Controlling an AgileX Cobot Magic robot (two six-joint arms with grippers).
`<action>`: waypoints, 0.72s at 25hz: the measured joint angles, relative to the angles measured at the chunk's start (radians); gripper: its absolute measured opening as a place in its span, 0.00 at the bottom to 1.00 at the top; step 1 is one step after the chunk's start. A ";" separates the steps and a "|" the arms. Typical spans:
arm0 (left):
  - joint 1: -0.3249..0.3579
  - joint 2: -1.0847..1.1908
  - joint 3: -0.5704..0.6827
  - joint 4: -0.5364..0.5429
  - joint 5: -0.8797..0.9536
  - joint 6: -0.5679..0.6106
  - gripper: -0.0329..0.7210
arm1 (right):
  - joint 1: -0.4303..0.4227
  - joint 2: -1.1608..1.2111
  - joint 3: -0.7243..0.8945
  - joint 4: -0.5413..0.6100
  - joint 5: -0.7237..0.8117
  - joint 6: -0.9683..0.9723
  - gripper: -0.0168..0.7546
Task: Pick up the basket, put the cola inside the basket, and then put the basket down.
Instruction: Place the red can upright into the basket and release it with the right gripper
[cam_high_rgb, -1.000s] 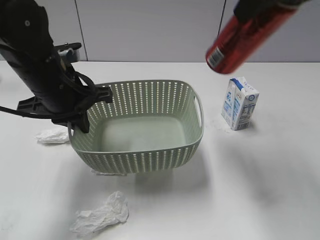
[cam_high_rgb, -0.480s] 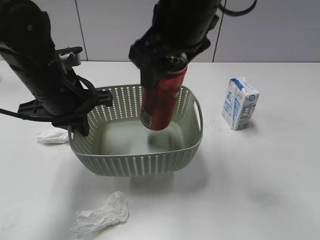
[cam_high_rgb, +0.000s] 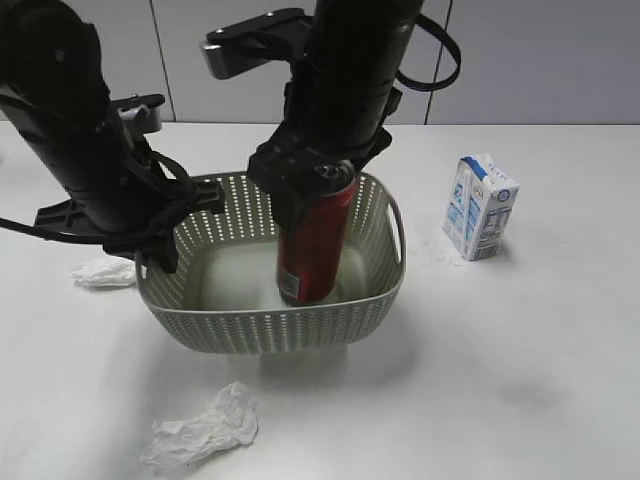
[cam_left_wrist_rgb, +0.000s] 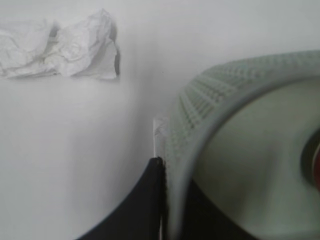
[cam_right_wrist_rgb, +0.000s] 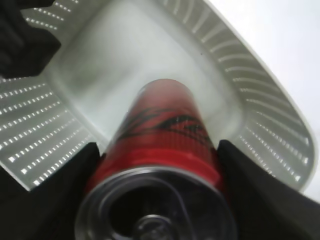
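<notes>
The right gripper (cam_high_rgb: 312, 185) clamps the cola (cam_high_rgb: 314, 245) near its top, holding the can almost upright inside the basket (cam_high_rgb: 290, 325) — its base low over the floor. The left gripper (cam_high_rgb: 160, 240) pinches the basket's left rim. A small carton (cam_high_rgb: 480, 207) stands apart on the table (cam_high_rgb: 520, 380) — crumpled tissue (cam_high_rgb: 200, 430) lies in front

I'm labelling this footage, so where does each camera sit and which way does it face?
Exterior: in front, looking down at a slant at the basket; both arms show.
Left wrist: on the left gripper, looking down along the basket's rim.
Right wrist: on the right gripper, looking down the cola.
All share the basket.
</notes>
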 joint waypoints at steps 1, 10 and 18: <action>0.000 0.000 0.000 0.000 0.000 0.000 0.05 | 0.000 0.000 0.000 0.000 0.000 -0.002 0.69; 0.000 0.003 0.001 0.006 0.011 0.003 0.05 | 0.000 0.000 -0.060 0.012 0.008 -0.001 0.78; 0.000 0.005 0.001 0.008 0.035 0.014 0.05 | -0.047 -0.027 -0.229 -0.012 0.010 0.093 0.78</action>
